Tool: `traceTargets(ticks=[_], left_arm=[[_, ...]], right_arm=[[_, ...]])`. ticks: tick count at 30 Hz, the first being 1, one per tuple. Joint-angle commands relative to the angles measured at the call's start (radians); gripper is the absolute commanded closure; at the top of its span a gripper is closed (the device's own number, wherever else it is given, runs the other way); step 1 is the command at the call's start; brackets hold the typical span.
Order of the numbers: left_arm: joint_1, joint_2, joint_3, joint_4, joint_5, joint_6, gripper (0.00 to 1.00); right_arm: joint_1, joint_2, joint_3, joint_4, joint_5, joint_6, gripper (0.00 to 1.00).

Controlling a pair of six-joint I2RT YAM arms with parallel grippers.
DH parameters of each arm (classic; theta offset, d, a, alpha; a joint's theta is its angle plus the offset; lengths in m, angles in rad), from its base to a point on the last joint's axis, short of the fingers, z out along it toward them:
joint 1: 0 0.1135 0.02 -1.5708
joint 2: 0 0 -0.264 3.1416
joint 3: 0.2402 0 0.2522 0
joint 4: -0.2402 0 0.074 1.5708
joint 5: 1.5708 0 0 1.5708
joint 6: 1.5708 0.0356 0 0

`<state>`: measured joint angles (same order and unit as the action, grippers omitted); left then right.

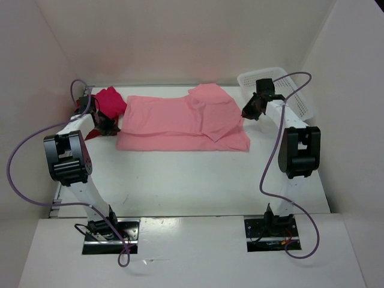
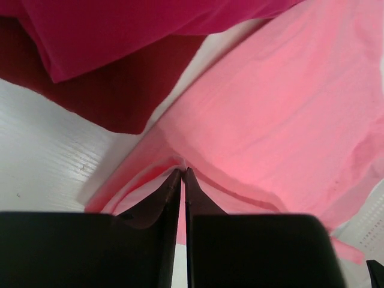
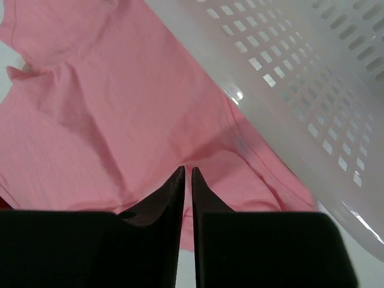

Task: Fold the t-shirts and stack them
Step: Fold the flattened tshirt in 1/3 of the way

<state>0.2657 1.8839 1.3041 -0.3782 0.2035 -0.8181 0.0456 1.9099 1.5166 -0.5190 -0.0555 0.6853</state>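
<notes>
Cut off by the frame edges at the left wrist: dark red t-shirt (image 2: 120, 96) and magenta t-shirt (image 2: 120, 30). Cut by the right edge at the right wrist: white basket (image 3: 300, 78). Cannot tell whether left gripper (image 2: 183, 173) or right gripper (image 3: 187, 171) pinches the pale pink t-shirt (image 3: 108, 108).

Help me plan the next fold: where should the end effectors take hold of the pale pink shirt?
Probably at its short ends. The pale pink shirt lies flat, stretched left to right, so its layered left edge faces the left end effector and its right edge, by the basket, faces the right end effector. Come in low from outside.
</notes>
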Motion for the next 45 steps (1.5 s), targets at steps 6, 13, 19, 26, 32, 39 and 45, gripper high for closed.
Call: traceTargets(ticks=[6, 13, 19, 26, 32, 39, 45], left_arm=[[0.001, -0.042, 0.024, 0.038, 0.033, 0.025, 0.72], [0.010, -0.216, -0.103, 0.058, -0.019, 0.034, 0.59], [0.052, -0.309, -0.336, 0.091, 0.086, -0.019, 0.83], [0.079, -0.180, -0.387, 0.148, 0.166, -0.038, 0.68], [0.079, -0.114, -0.378, 0.209, 0.189, -0.049, 0.58], [0.079, -0.078, -0.345, 0.209, 0.168, -0.049, 0.79], [0.079, -0.091, -0.335, 0.170, 0.145, -0.036, 1.00]], right_arm=[[-0.007, -0.141, -0.026, 0.071, -0.007, 0.000, 0.67], [0.002, -0.337, -0.198, 0.092, -0.049, 0.013, 0.91], [0.011, -0.488, -0.513, 0.168, -0.079, 0.091, 1.00], [0.011, -0.474, -0.679, 0.200, 0.009, 0.131, 0.74], [0.011, -0.390, -0.685, 0.247, 0.046, 0.149, 0.54], [0.011, -0.267, -0.648, 0.289, 0.102, 0.180, 0.62], [0.011, -0.268, -0.639, 0.283, 0.132, 0.200, 0.96]])
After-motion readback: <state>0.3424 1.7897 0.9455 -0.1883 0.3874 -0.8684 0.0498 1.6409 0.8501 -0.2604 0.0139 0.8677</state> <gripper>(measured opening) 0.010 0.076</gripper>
